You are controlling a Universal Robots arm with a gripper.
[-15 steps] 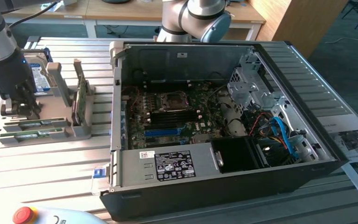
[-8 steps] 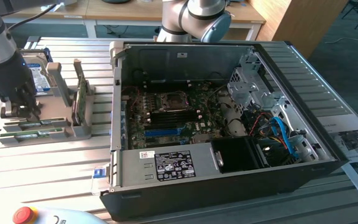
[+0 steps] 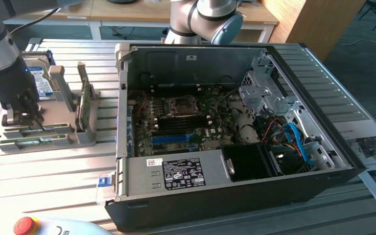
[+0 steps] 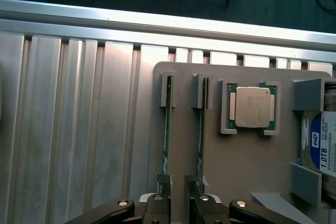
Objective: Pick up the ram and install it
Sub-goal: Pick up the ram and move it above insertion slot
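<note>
My pincer (image 4: 177, 181) is partly open and holds nothing. Just past its tips, the ram (image 4: 167, 119) stands on its edge in a gray holder (image 4: 247, 161) on the tabletop (image 4: 79, 129). Farther off sits the open computer (image 3: 195, 61).

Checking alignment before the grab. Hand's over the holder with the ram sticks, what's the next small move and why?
Probably a slight sideways nudge before descending. The open hand hangs over the holder, but one finger overlaps the ram farther from the processor, so it isn't centred in the gap.
</note>
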